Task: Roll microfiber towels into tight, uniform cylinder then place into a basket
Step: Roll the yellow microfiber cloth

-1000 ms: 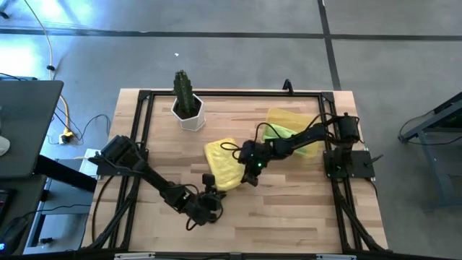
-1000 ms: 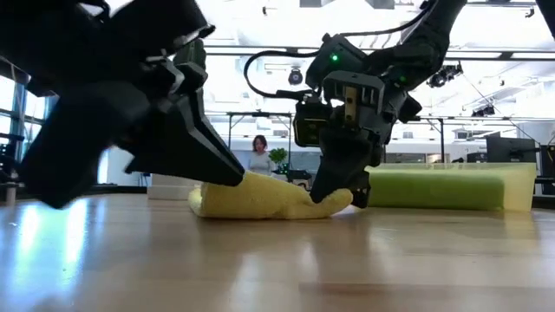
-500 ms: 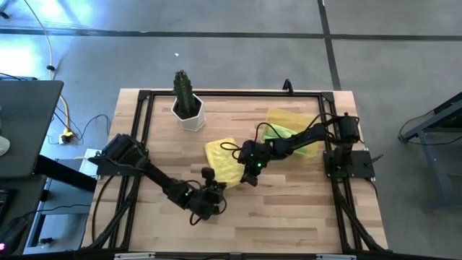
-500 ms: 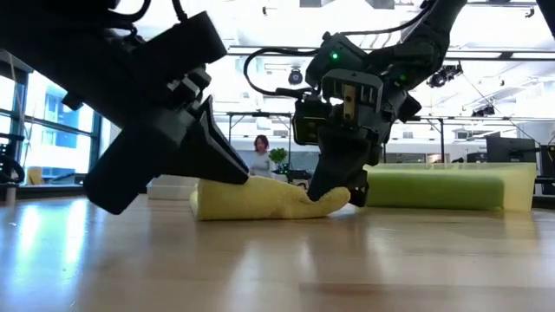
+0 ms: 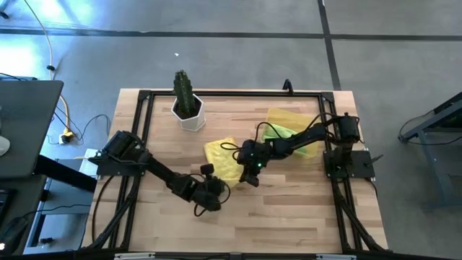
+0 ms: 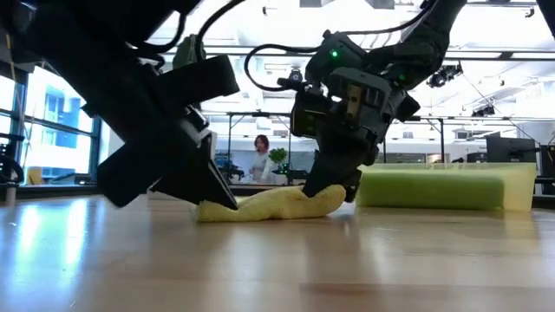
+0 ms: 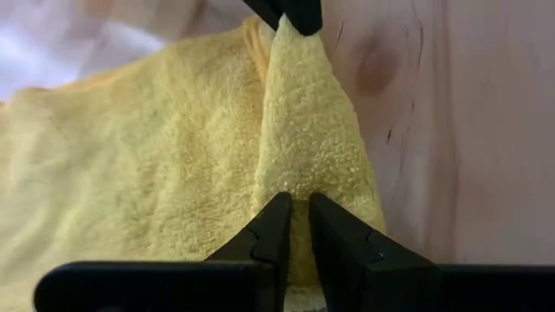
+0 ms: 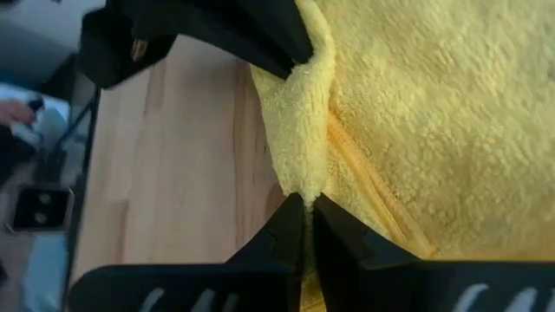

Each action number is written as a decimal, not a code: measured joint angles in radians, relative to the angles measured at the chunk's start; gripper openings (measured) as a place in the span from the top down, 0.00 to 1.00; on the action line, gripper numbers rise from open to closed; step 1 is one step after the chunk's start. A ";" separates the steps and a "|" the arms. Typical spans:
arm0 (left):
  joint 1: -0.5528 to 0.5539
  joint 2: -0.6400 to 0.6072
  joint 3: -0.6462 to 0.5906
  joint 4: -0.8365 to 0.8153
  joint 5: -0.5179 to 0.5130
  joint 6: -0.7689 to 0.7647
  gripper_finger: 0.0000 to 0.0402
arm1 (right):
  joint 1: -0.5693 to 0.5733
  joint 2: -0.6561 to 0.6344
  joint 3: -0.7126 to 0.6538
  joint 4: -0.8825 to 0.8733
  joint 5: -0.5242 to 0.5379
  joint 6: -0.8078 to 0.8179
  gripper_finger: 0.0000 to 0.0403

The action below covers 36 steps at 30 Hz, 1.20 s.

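Note:
The yellow towel [image 5: 222,160] lies at the table's middle, its near edge bunched into a narrow ridge [image 6: 273,205]. My left gripper [image 5: 216,189] is shut on that ridge's left end. My right gripper [image 5: 249,175] is shut on its right end. The yellow basket [image 5: 297,119] stands at the far right and holds rolled lime green towelling [image 5: 276,133], which also shows in the low view [image 6: 432,188]. My left gripper pinches the folded ridge along the yellow towel's near edge [image 7: 293,178] between its two fingers. It comes slanting down from the near left, along the ridge. The ridge rests on the table. My right gripper pinches the other end of the same ridge [image 8: 303,178] between its two fingers. It comes slanting down from the table's right. The towel rests on the table, and the ridge runs straight between the two grippers.
A white pot with a green cactus [image 5: 188,107] stands at the far left. A black frame [image 5: 231,94] runs round the tabletop. Bare wood [image 5: 289,217] lies near and to the right of the grippers.
My left gripper has gone toward the table's right and far side, up to the yellow towel's near edge. In the low view the towel's near edge now lies lower and flatter than before. My right gripper has stayed at the towel.

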 joint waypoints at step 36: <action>0.040 0.000 -0.001 -0.027 0.116 -0.151 0.89 | 0.252 -0.190 0.001 -0.175 0.454 -0.916 0.67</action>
